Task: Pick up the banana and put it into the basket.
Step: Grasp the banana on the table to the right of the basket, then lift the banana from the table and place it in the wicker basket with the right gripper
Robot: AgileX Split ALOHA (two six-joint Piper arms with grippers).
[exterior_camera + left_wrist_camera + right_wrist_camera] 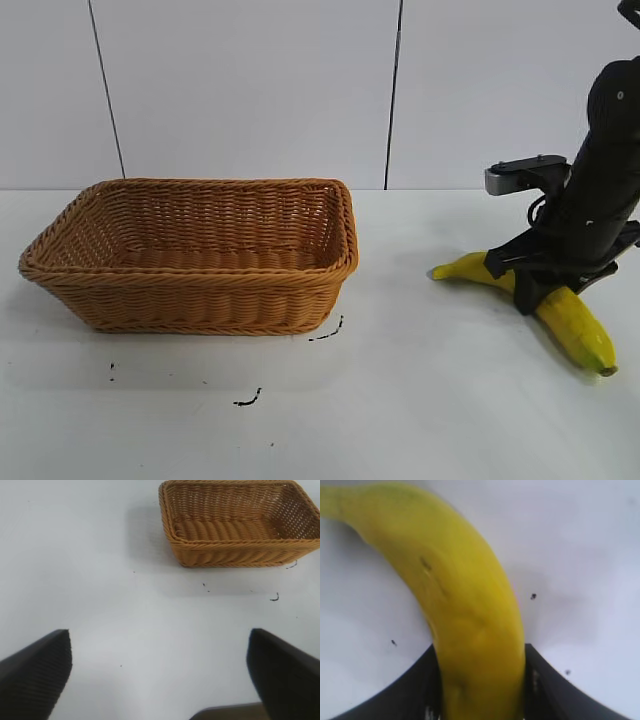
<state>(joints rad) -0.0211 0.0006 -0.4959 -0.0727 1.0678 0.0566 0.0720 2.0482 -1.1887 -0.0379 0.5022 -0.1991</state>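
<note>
The yellow banana [573,322] lies on the white table at the right, one end pointing left [460,268], the dark tip at the front right. My right gripper [535,285] is down over its middle and shut on it; in the right wrist view the banana [470,615] fills the space between both black fingers [405,690]. The tan wicker basket [200,290] stands at the left, with nothing in it. The left gripper [160,670] is not in the exterior view; its wrist view shows its fingers wide apart over bare table, the basket [240,550] farther off.
The white table [400,400] has a few small black marks in front of the basket [248,399]. A grey panelled wall stands behind the table.
</note>
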